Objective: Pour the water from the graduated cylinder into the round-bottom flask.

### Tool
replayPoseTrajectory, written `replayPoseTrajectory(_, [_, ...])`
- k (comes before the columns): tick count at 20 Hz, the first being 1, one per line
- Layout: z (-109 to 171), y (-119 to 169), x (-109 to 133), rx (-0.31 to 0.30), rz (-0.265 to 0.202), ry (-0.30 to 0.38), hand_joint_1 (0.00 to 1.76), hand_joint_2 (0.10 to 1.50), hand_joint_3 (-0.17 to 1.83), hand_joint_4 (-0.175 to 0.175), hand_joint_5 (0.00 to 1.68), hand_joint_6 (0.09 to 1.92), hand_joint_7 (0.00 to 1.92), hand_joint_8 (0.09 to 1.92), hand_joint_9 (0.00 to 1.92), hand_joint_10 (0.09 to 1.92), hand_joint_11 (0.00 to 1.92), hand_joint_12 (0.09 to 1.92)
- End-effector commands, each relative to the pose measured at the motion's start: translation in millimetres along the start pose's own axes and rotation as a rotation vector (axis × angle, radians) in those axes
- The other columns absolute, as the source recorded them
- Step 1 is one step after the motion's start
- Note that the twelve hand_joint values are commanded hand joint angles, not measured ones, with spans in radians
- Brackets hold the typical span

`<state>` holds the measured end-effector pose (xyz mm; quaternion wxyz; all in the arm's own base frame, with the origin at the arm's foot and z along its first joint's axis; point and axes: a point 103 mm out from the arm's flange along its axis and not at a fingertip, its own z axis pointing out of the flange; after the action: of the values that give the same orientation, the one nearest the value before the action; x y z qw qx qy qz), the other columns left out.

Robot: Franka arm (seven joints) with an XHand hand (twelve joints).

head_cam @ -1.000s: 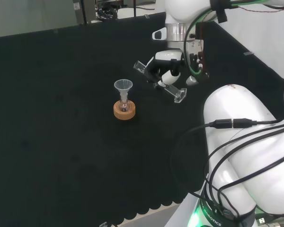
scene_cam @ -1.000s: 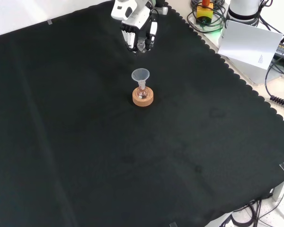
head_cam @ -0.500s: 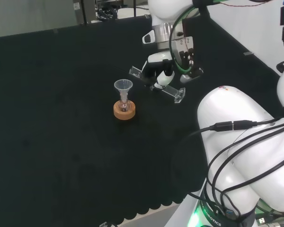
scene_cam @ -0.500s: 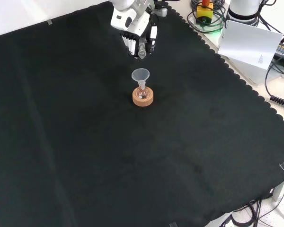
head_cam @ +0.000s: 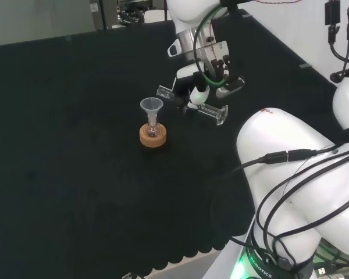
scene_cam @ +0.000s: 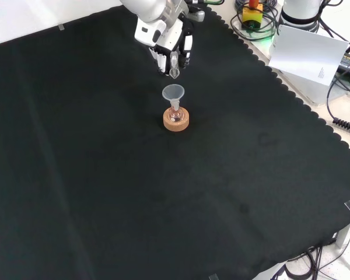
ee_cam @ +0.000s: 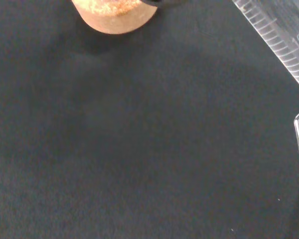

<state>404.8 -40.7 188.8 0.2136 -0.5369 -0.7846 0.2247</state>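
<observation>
We judge the pour to be close but not begun: our hand (head_cam: 193, 93) has its fingers curled round the graduated cylinder (head_cam: 192, 105), which it carries tipped nearly flat in the air, mouth end pointing toward the funnel (head_cam: 152, 105) and stopping just short of its rim in the head view. We see no stream, and we cannot tell how much water is in either vessel. What is left, as we read it, is to bring the mouth over the funnel and tilt further. The cylinder is a clear tube with fine printed marks and a flat angular foot. The funnel is a pale translucent cone seated in the small glass flask (scene_cam: 175, 114), which rests in a tan, grainy cork ring (scene_cam: 176, 120) on the matte black cloth (scene_cam: 105, 175).
</observation>
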Motion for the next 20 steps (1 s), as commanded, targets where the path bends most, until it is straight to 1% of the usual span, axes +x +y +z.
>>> replayPoseTrajectory(1, [-3, 0, -3, 0.071, 0.045, -0.035, 1.25, 1.14, 0.0, -0.175, 0.92, 1.07, 0.96, 1.07, 1.43, 0.14, 1.19, 0.79])
replayPoseTrajectory(5, [-6, 3, 0, 0.117, 0.053, -0.051, 1.25, 1.14, 0.0, -0.175, 0.92, 1.08, 0.96, 1.07, 1.43, 0.14, 1.19, 0.79])
replayPoseTrajectory(8, [-9, 4, 1, 0.134, 0.055, -0.058, 1.25, 1.14, 0.0, -0.175, 0.92, 1.08, 0.96, 1.07, 1.43, 0.14, 1.19, 0.79])
replayPoseTrajectory(10, [-12, 4, 2, 0.157, 0.06, -0.063, 1.25, 1.14, 0.0, -0.175, 0.92, 1.08, 0.96, 1.07, 1.43, 0.14, 1.19, 0.79])
replayPoseTrajectory(15, [-16, 2, 3, 0.17, 0.069, -0.084, 1.25, 1.14, 0.0, -0.175, 0.92, 1.08, 0.96, 1.08, 1.43, 0.13, 1.2, 0.79])
replayPoseTrajectory(20, [-18, 2, 5, 0.21, 0.072, -0.09, 1.25, 1.14, 0.0, -0.175, 0.92, 1.08, 0.95, 1.08, 1.43, 0.13, 1.2, 0.79])
